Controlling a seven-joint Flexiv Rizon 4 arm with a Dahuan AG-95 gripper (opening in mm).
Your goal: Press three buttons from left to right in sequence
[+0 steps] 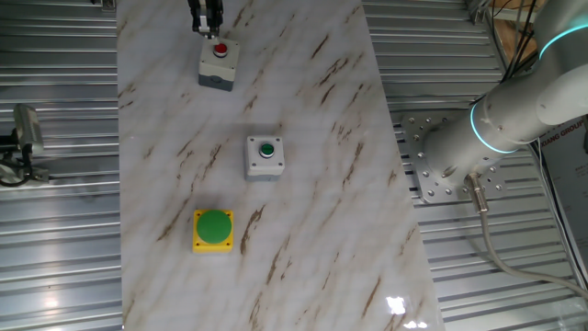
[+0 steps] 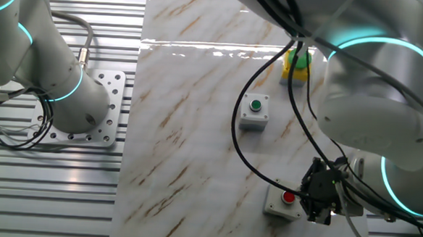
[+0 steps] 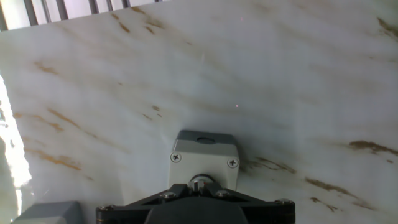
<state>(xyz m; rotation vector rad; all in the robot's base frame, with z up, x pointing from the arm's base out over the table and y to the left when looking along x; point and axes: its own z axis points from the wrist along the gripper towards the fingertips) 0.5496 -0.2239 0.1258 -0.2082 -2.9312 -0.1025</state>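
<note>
Three button boxes were set in a row on the marble table (image 1: 303, 110). The grey box with the red button (image 1: 219, 62) was found at the far end of one fixed view, the grey box with the green button (image 1: 265, 156) near the middle, and the yellow box with the green dome (image 1: 213, 229) beyond it. The gripper (image 1: 206, 28) was placed above the red button; whether its fingers were spread or pressed together could not be told.
</note>
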